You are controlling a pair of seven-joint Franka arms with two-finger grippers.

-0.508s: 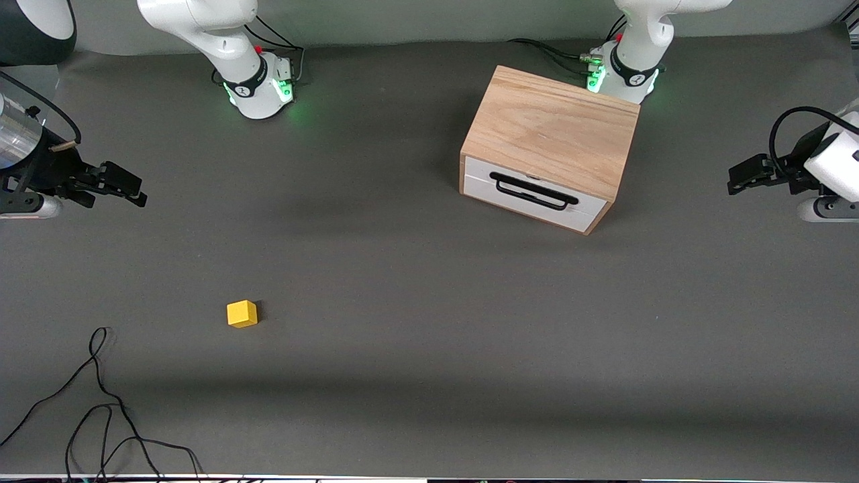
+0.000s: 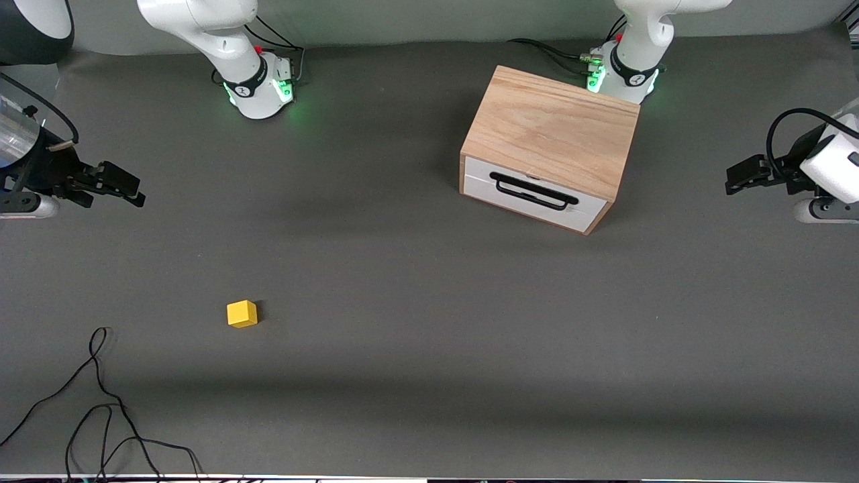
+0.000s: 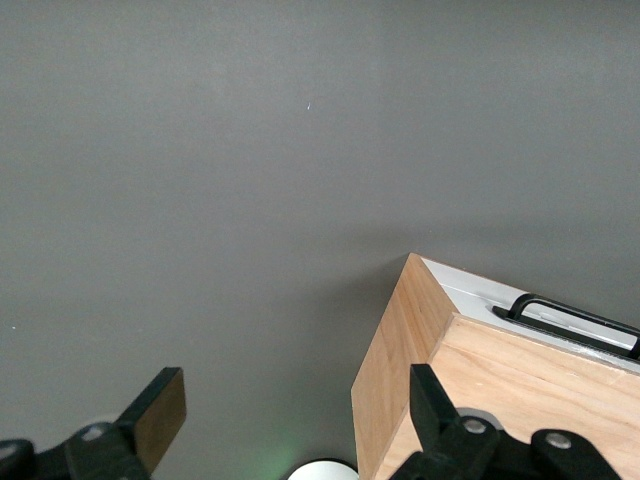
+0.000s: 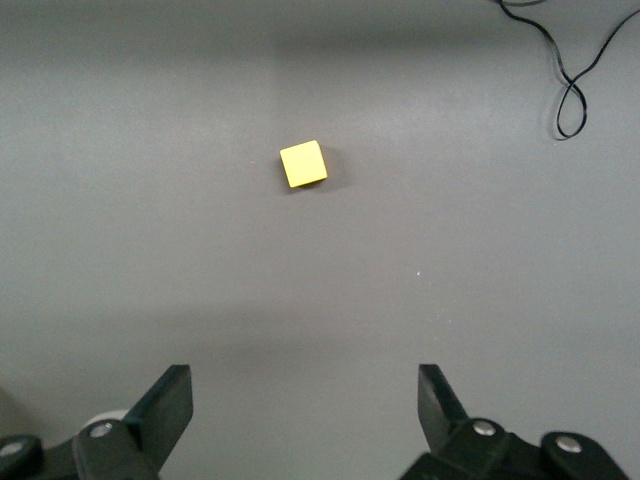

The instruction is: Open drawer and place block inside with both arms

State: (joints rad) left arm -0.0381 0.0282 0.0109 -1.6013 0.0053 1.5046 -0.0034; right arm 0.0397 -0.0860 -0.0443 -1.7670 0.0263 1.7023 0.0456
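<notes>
The light oak cabinet (image 2: 553, 127) stands near the left arm's base, its white drawer (image 2: 533, 196) shut, with a black bar handle (image 2: 533, 191). It also shows in the left wrist view (image 3: 500, 380). The yellow block (image 2: 241, 313) lies on the mat toward the right arm's end, nearer the front camera; it also shows in the right wrist view (image 4: 303, 163). My left gripper (image 2: 735, 178) is open and empty, up in the air at the left arm's end of the table. My right gripper (image 2: 127, 188) is open and empty, in the air at the right arm's end.
A loose black cable (image 2: 100, 409) lies on the mat near the front edge at the right arm's end; it also shows in the right wrist view (image 4: 570, 70). The two green-lit arm bases (image 2: 262, 87) (image 2: 621, 74) stand along the back.
Both grippers have stayed practically in place; the block and the cabinet have not moved.
</notes>
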